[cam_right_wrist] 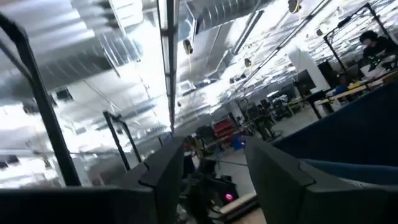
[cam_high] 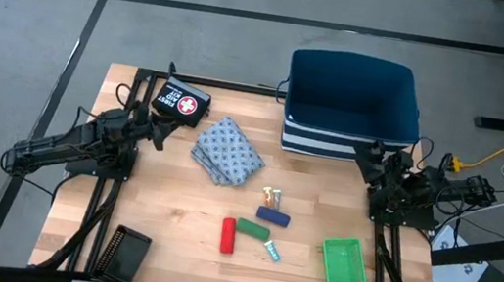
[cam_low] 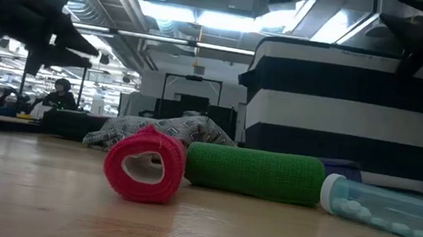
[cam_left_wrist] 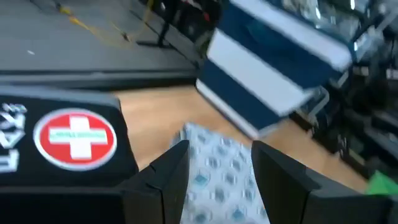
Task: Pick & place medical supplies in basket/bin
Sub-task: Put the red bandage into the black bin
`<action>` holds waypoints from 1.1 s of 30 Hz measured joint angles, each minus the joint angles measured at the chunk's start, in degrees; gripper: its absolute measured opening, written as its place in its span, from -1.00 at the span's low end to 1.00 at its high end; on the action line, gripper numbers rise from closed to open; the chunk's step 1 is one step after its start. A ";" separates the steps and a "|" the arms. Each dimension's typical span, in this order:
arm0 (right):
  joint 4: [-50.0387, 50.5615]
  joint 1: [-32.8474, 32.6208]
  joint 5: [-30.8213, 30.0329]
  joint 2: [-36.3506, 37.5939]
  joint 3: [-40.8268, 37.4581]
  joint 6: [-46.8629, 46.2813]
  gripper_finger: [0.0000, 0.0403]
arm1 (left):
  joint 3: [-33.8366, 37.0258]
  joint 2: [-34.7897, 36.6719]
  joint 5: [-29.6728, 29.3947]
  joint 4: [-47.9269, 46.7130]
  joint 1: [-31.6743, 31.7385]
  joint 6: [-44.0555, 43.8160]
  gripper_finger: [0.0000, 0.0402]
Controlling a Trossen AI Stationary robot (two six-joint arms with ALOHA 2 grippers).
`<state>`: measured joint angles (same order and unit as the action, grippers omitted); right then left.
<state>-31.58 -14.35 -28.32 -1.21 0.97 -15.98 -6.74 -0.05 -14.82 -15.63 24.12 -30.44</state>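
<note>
The small supplies lie together near the table's front middle: a red roll (cam_high: 228, 236) (cam_low: 145, 164), a green roll (cam_high: 251, 229) (cam_low: 255, 172), a dark blue piece (cam_high: 273, 217), a teal-white tube (cam_high: 271, 252) (cam_low: 385, 209) and a tiny tan item (cam_high: 271, 196). The grey-blue patterned cloth (cam_high: 228, 151) (cam_left_wrist: 217, 165) lies folded left of centre. My left gripper (cam_high: 159, 128) (cam_left_wrist: 214, 168) is open and hovers left of the cloth, beside a black first-aid pouch (cam_high: 181, 101) (cam_left_wrist: 62, 134). My right gripper (cam_high: 368, 157) (cam_right_wrist: 214, 174) is open, raised near the bin's front right corner.
A dark blue bin with white stripes (cam_high: 351, 106) (cam_low: 350, 111) stands at the far right of the table. A green tray (cam_high: 344, 265) sits at the front right and a black ribbed object (cam_high: 126, 252) at the front left. Bare wood lies between cloth and bin.
</note>
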 joint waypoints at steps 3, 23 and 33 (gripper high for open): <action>-0.14 0.00 -0.26 0.00 0.00 -5.60 -0.13 | 0.00 -0.24 -2.79 2.12 0.00 -4.32 -0.15; -3.89 0.05 -14.54 -1.99 0.00 -23.67 -0.13 | -0.15 -0.48 -2.01 26.54 0.00 -24.87 -0.15; -11.77 0.07 -6.11 -8.14 9.67 -13.67 -0.13 | -7.61 -9.28 8.95 32.73 -3.36 -21.91 -0.15</action>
<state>-43.35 -14.28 -34.42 -9.35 10.65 -29.65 -14.35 -9.34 -5.87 17.09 20.76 -52.35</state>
